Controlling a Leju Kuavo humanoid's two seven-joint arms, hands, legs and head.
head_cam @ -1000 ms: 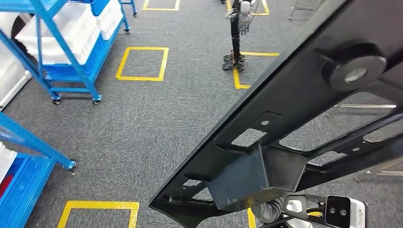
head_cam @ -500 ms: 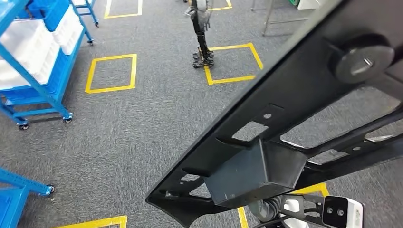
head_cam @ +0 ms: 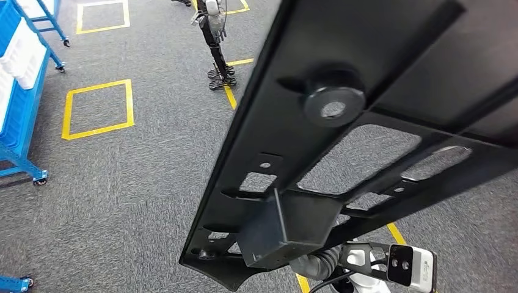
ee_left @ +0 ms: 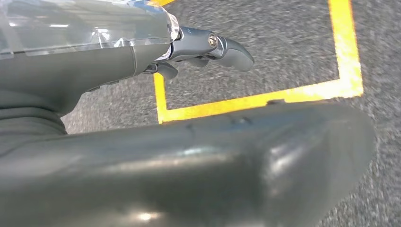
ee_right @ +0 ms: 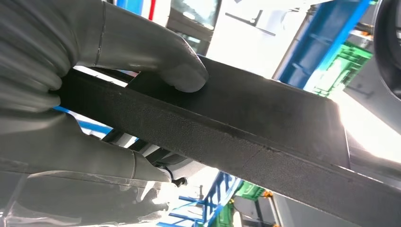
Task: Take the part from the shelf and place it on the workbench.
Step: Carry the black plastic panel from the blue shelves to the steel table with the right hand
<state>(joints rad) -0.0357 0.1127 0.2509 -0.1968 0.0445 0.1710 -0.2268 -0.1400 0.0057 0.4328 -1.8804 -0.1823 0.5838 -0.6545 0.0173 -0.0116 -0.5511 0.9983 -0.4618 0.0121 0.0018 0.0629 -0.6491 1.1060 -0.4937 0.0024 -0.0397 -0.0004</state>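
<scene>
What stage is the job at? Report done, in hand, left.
Done: the black part is off the blue shelf. In hand: the right hand grips it by an edge, above the grey carpet floor. Left: setting it on the workbench.

Grey carpet (head_cam: 140, 177), yellow floor squares (head_cam: 98, 108)
</scene>
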